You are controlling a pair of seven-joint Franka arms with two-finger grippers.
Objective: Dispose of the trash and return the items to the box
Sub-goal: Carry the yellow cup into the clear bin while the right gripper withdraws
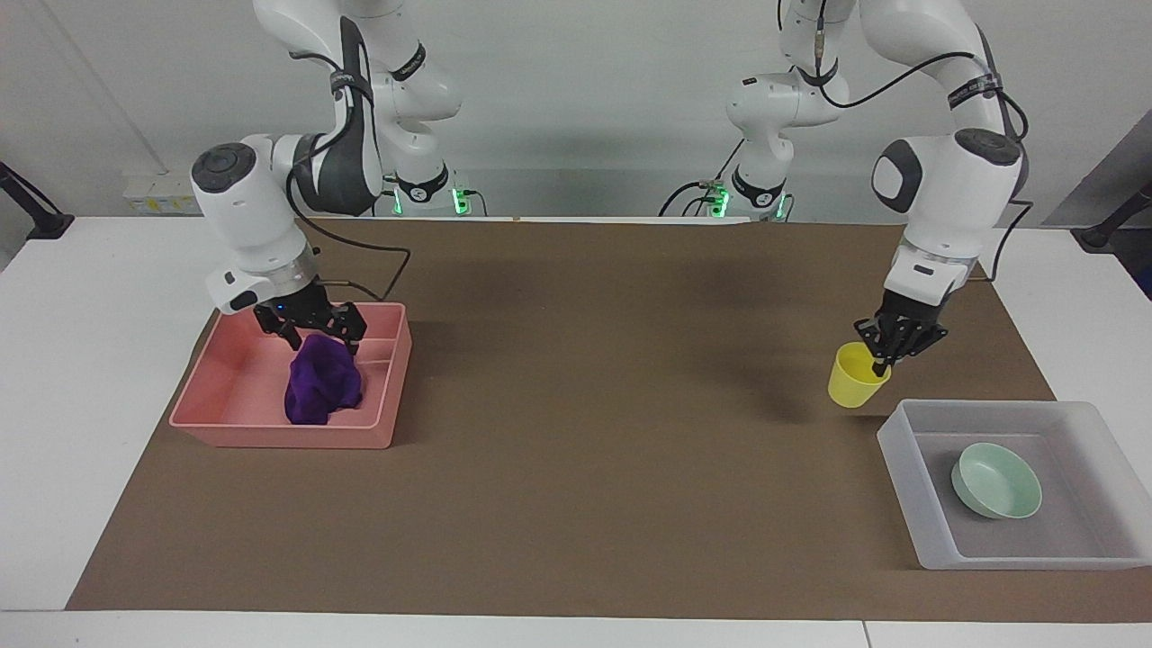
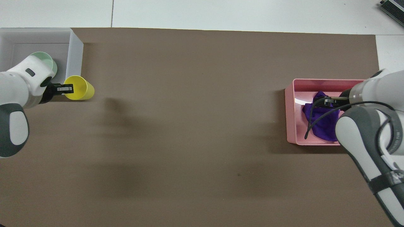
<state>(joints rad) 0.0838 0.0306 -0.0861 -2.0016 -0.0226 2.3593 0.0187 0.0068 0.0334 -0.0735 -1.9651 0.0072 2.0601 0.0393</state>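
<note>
Left gripper (image 1: 886, 353) pinches the rim of the yellow cup (image 1: 853, 378), holding it tilted in the air just beside the frosted box (image 1: 909, 486), where the mint bowl (image 1: 995, 481) lies. Right gripper (image 1: 310, 331) hangs spread just above the purple cloth (image 1: 321, 387) in the pink tray (image 1: 225, 405).

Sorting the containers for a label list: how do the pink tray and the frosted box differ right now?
The pink tray is opaque and holds the purple cloth; the frosted box is translucent whitish-grey and holds the mint-green bowl. The pink tray sits toward the right arm's end of the table, the frosted box toward the left arm's end. Both are rectangular, open-topped and on the brown mat.
</note>
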